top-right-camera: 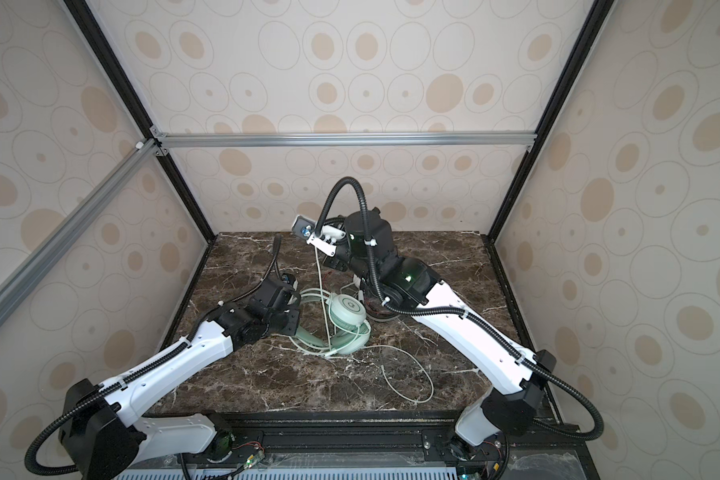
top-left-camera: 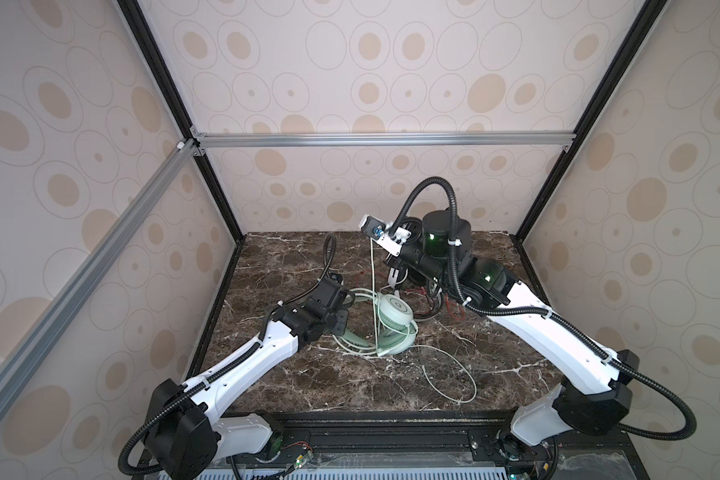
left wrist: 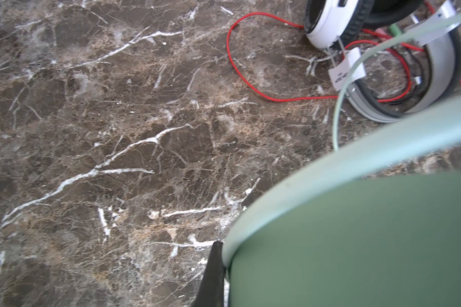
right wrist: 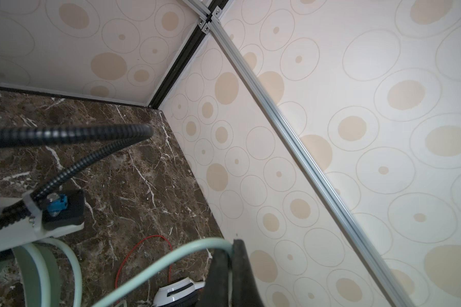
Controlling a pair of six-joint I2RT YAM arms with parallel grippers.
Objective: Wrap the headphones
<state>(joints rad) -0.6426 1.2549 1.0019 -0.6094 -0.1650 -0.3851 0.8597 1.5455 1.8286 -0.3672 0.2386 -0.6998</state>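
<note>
The left claw (top-left-camera: pixel 341 322) is shut tight on the padded headband of the mint green over-ear headphones (top-left-camera: pixel 395 312) and steadies that pair near the middle of the brown marble tabletop (top-left-camera: pixel 308 395). The left wrist view shows one black finger (left wrist: pixel 213 265) pressed against the band's edge.

Nearest the front edge, a slack loop of the pale green cable (top-left-camera: pixel 445 370) lies free on the marble, to the right of the pair. Farther in, some turns of it appear to lie around the lower ear cup already, though the tangle there is too fine to count.

From that cup one strand rises taut. It runs almost straight away from the front, past the upper ear cup, to the right claw (right wrist: pixel 232 249), which is closed on the cable and held high above the table, beyond the pair. The pair to be wrapped therefore lies below and frontward of the right claw. The left arm is nearer to it but is taken up as anchor.

Farthest back, partly under the right arm, lie the white-and-black over-ear headphones (left wrist: pixel 328 24). Their thin red cable (left wrist: pixel 250 90) sprawls loose just beside the mint pair and is the likeliest snag for any sweep of cable on that side.
</note>
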